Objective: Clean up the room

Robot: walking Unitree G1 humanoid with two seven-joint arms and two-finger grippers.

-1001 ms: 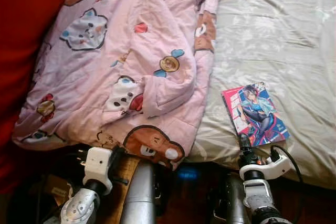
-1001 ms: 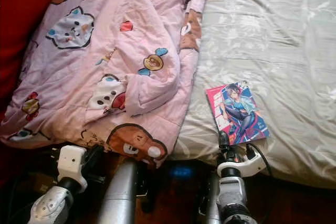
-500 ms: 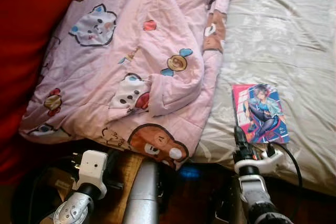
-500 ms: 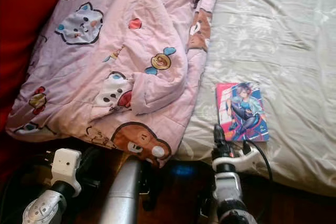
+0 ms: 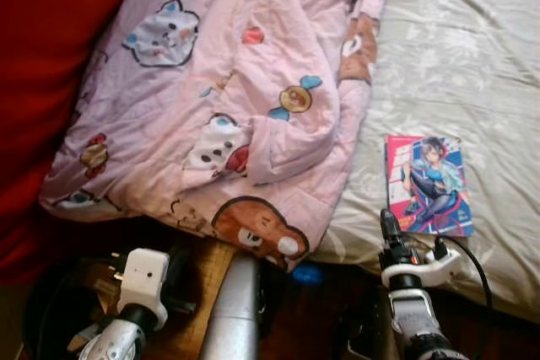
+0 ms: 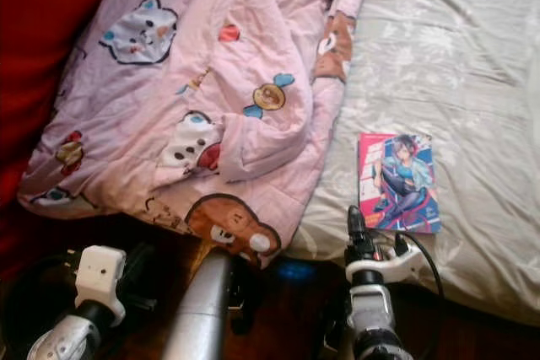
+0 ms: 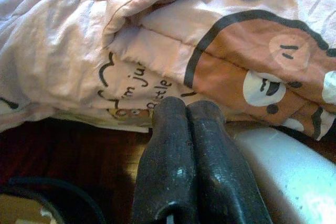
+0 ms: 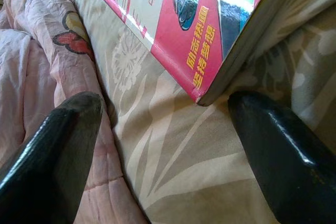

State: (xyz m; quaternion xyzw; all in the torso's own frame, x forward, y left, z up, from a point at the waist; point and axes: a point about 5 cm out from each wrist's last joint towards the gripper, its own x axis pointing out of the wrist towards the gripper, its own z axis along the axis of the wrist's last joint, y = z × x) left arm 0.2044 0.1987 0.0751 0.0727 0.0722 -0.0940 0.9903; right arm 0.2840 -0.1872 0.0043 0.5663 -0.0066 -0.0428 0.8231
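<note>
A comic book (image 5: 429, 183) with a pink and blue cover lies flat on the grey-green floral bedsheet (image 5: 472, 65), near the bed's front edge. My right gripper (image 8: 165, 108) is open and low at that edge. Its two black fingers (image 8: 63, 129) flank the book's near corner (image 8: 199, 19) and do not touch it. A rumpled pink quilt (image 5: 236, 82) with bear prints covers the bed's left half and hangs over the front. My left gripper (image 7: 186, 108) is shut on nothing, just below the quilt's hanging hem (image 7: 157, 40).
A large red surface (image 5: 51, 56) rises along the left side. Below the bed edge are a dark wooden floor (image 5: 211, 267), a silver tube (image 5: 232, 309) between my arms and a small blue glow (image 5: 308, 276). The bedsheet's right half lies bare.
The whole picture has slid right, so the camera has turned. My right gripper stays at the book's near corner. My left wrist sits slightly lower in view.
</note>
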